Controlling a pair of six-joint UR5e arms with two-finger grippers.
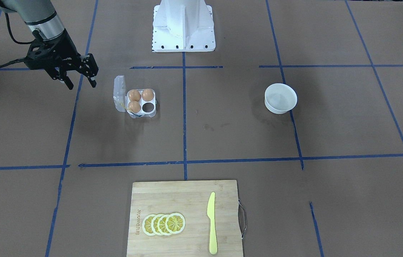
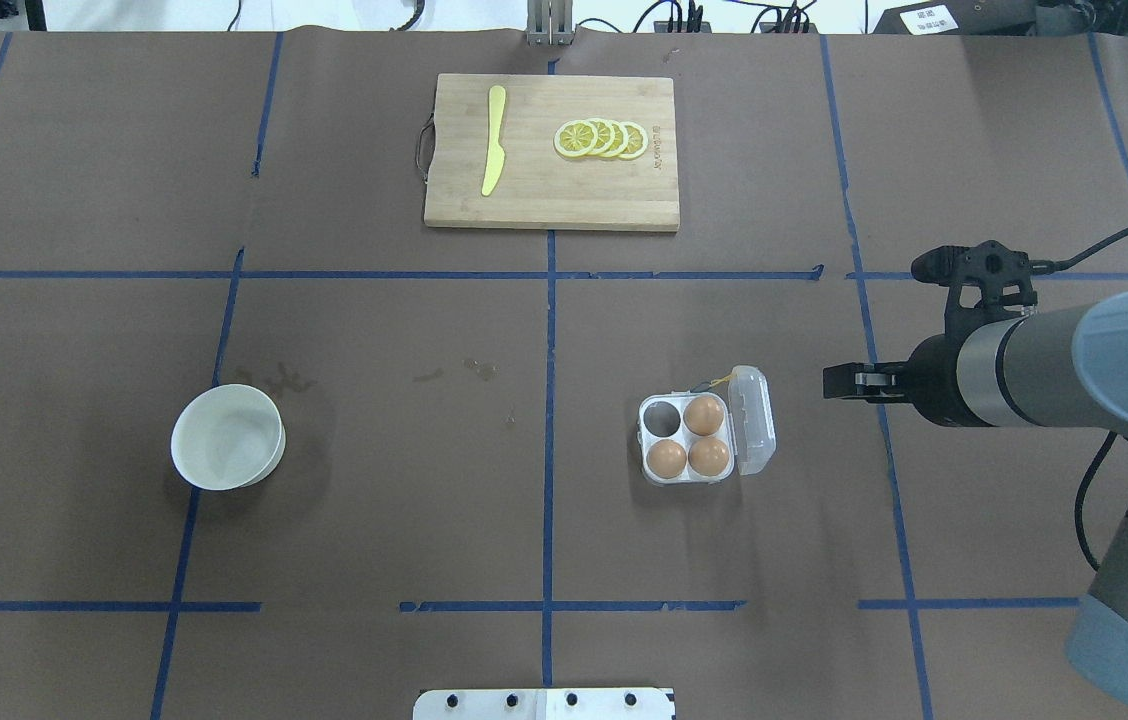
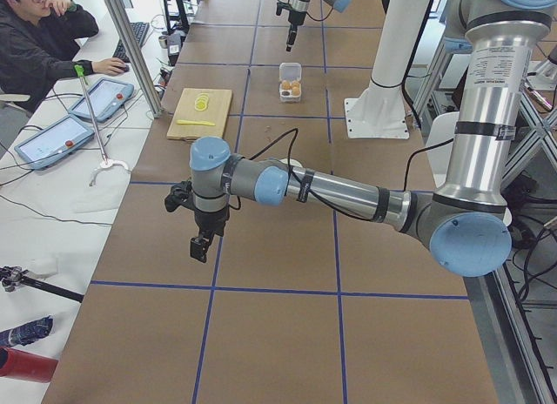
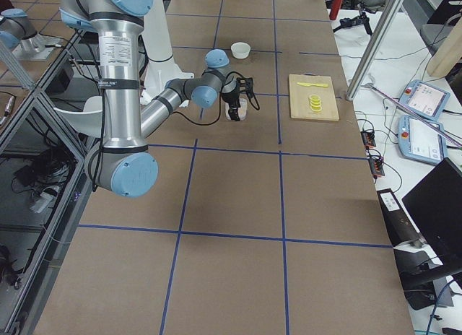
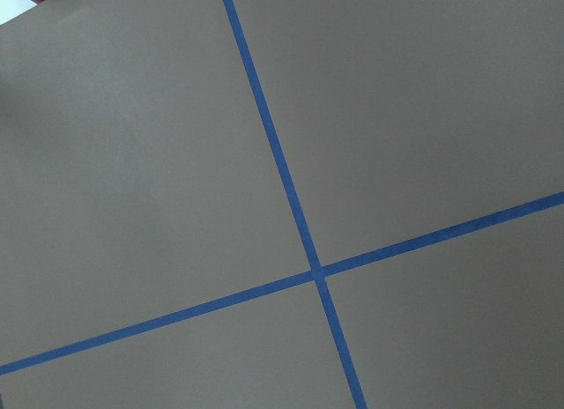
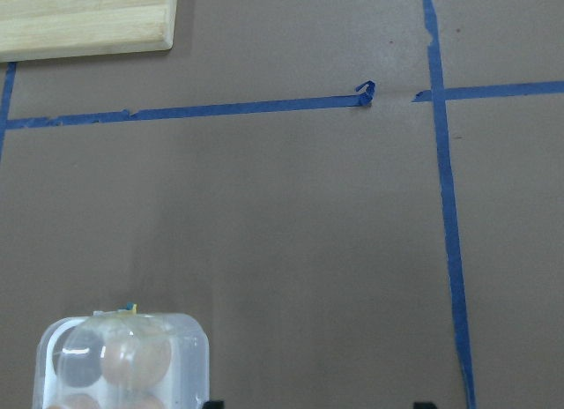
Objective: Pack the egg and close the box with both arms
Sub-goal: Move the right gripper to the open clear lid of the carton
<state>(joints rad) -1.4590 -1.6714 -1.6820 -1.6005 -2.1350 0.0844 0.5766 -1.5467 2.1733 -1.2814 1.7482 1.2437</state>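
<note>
The clear egg carton (image 1: 140,103) sits with its lid (image 1: 119,93) swung open. Three identical brown eggs (image 2: 704,413) fill three cups. The fourth cup (image 2: 662,418) is empty. My right gripper (image 1: 82,85) hovers open and empty above the table just beyond the lid side of the carton, also seen in the overhead view (image 2: 829,382). In the right wrist view the carton (image 6: 119,360) lies at the bottom left. My left gripper (image 3: 202,247) shows only in the exterior left view, far from the carton. It is open.
A white bowl (image 1: 280,98) stands on the robot's left side and looks empty. A wooden cutting board (image 1: 183,217) with lemon slices (image 1: 164,224) and a yellow knife (image 1: 212,223) lies at the far edge. The white pedestal (image 1: 183,26) stands at the robot's base.
</note>
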